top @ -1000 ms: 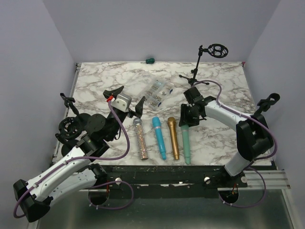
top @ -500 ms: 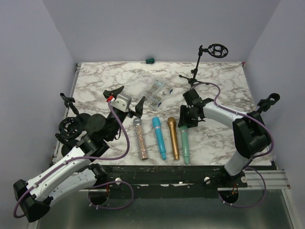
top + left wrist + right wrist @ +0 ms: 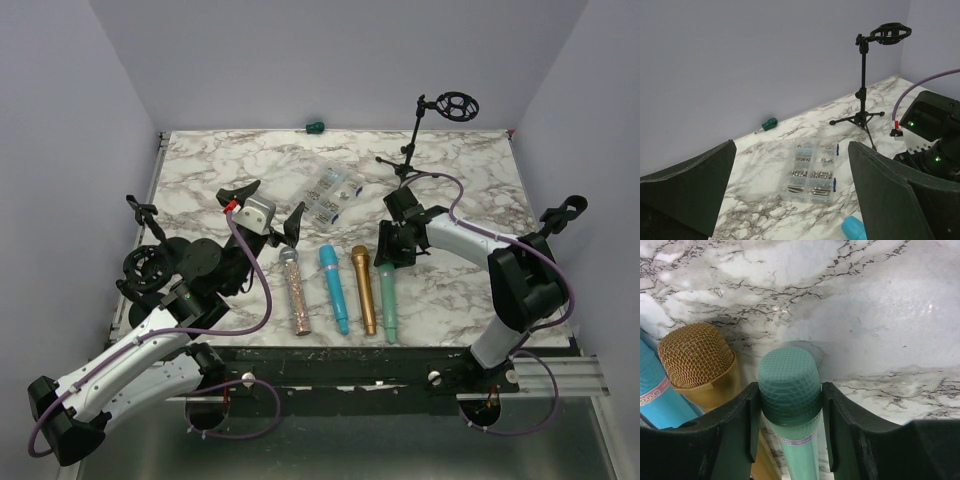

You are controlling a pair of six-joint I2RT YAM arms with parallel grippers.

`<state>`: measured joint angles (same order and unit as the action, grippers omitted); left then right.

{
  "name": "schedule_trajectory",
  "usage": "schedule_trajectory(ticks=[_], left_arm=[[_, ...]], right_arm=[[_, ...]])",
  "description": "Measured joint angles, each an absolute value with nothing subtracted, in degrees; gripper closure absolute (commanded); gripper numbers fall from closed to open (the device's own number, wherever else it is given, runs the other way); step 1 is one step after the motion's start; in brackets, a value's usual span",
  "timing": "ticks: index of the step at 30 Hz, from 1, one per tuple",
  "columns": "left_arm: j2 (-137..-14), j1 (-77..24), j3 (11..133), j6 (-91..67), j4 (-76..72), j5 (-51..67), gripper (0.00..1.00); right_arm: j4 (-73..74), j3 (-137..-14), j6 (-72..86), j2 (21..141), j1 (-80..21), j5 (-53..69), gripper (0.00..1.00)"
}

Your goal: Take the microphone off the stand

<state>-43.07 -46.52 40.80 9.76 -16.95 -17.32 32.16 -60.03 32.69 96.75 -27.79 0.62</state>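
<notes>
Green microphone lying flat on the tabletop, rightmost in the row, just beside the gold microphone, well apart from the stand at the back. Right gripper sitting over its head; left gripper hovering, spread wide. Over to the left wrist: jaws gaping, stand upright beyond the parts box. Right wrist now: fingers pinching the green microphone's mesh head, touching both sides.

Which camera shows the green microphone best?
Right wrist camera: the green microphone is close up, its head gripped by the right claw. Top camera shows only its body, and small. Left wrist camera misses it.
</notes>
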Motion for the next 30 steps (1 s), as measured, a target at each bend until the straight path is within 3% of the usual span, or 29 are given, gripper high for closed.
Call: schedule_trajectory(ticks=[22, 30], left_arm=[[-42.74, -46.52, 40.82, 9.72, -16.53, -17.3, 0.02], [-42.74, -46.52, 40.82, 9.58, -16.51, -17.28, 0.01]], right_arm=[[35.27, -65.36, 32.34, 93.62, -27.79, -3.73, 0.21], [35.73, -71.5, 31.46, 83.15, -27.77, -12.97, 0.2]])
